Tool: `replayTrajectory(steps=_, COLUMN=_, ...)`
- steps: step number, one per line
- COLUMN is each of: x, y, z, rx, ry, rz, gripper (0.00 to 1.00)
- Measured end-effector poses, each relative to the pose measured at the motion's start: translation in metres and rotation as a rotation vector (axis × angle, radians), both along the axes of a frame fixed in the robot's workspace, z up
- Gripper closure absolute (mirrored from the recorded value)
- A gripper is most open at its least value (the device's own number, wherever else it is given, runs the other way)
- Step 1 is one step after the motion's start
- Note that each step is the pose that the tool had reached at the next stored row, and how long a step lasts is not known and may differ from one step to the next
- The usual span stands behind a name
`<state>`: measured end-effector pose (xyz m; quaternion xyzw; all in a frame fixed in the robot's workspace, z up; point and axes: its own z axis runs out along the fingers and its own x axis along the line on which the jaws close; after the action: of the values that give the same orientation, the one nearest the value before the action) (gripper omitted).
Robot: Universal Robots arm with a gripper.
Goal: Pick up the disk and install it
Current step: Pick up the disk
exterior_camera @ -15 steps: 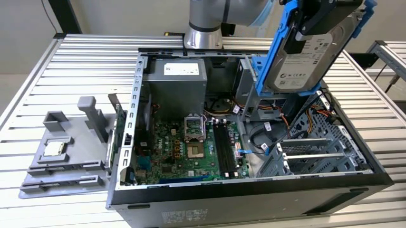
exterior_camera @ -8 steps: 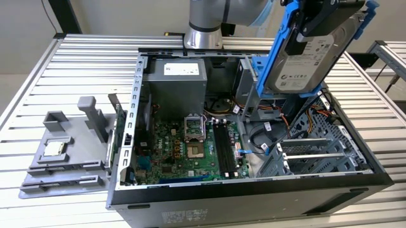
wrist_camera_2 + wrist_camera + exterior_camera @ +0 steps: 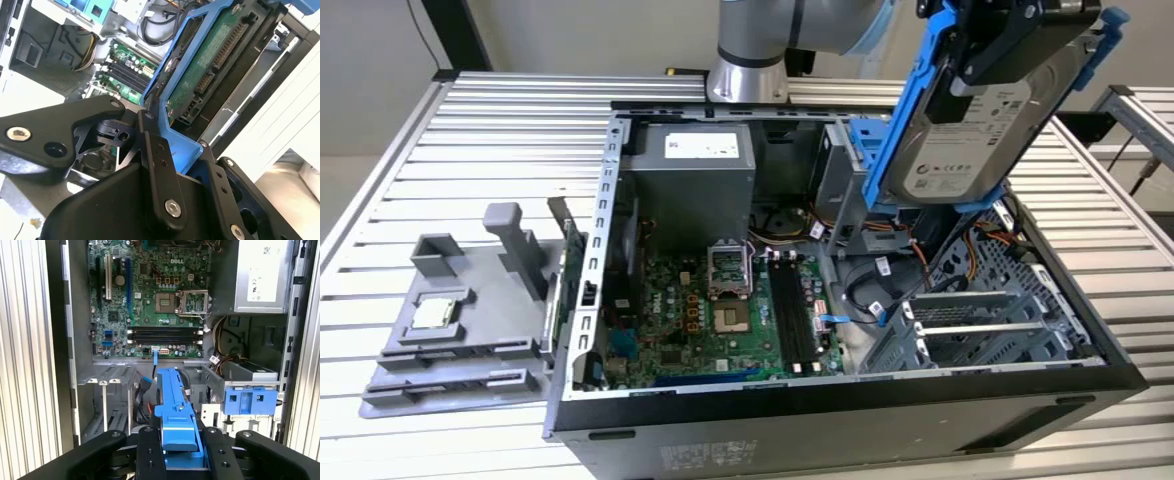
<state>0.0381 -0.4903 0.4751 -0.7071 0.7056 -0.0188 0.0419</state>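
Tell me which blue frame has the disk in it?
The blue frame held up by the jaws above the computer case: the silver disk fills it. The other blue frame sits inside the case, empty.

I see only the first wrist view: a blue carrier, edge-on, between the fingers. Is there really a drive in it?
Observer: Yes. In the exterior view the disk shows its silver, labelled face inside the blue frame.
Operator: Is it seated in the case already?
Observer: No. The gripper holds it by its upper end, steeply tilted, over the open computer case, toward the exterior view's right.
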Motion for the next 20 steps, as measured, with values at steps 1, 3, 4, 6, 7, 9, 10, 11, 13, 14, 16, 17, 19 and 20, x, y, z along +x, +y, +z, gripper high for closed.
replayTrajectory(steps=1, x=0.0003, y=-0.0010, z=0.0000, rx=-0.0001, ry=0.0000, rz=-0.002, gripper=1.00)
replayTrajectory(steps=3, x=0.0009, y=-0.0033, z=0.0000, rx=0.0000, ry=0.0000, rz=-0.005, gripper=1.00)
replayTrajectory(steps=4, x=0.0012, y=-0.0047, z=0.0000, rx=0.0000, ry=0.0000, rz=-0.007, gripper=1.00)
replayTrajectory(steps=6, x=0.0018, y=-0.0078, z=0.0000, rx=0.0000, ry=0.0000, rz=-0.009, gripper=1.00)
replayTrajectory(steps=7, x=0.0021, y=-0.0095, z=0.0000, rx=0.0000, ry=0.0000, rz=-0.010, gripper=1.00)
replayTrajectory(steps=9, x=0.0028, y=-0.0132, z=0.0000, rx=0.0000, ry=0.0000, rz=-0.011, gripper=1.00)
replayTrajectory(steps=10, x=0.0032, y=-0.0152, z=0.0000, rx=0.0000, ry=0.0000, rz=-0.012, gripper=1.00)
replayTrajectory(steps=11, x=0.0036, y=-0.0171, z=0.0000, rx=0.0000, ry=0.0000, rz=-0.012, gripper=1.00)
replayTrajectory(steps=13, x=0.0042, y=-0.0210, z=0.0000, rx=0.0000, ry=0.0000, rz=-0.013, gripper=1.00)
replayTrajectory(steps=14, x=0.0045, y=-0.0230, z=0.0000, rx=0.0000, ry=0.0000, rz=-0.014, gripper=1.00)
replayTrajectory(steps=16, x=0.0051, y=-0.0268, z=0.0000, rx=0.0000, ry=0.0000, rz=-0.015, gripper=1.00)
replayTrajectory(steps=17, x=0.0055, y=-0.0287, z=0.0000, rx=-0.0001, ry=0.0000, rz=-0.016, gripper=1.00)
replayTrajectory(steps=19, x=0.0062, y=-0.0326, z=0.0000, rx=0.0000, ry=0.0000, rz=-0.017, gripper=1.00)
replayTrajectory(steps=20, x=0.0066, y=-0.0346, z=0.0000, rx=0.0000, ry=0.0000, rz=-0.018, gripper=1.00)
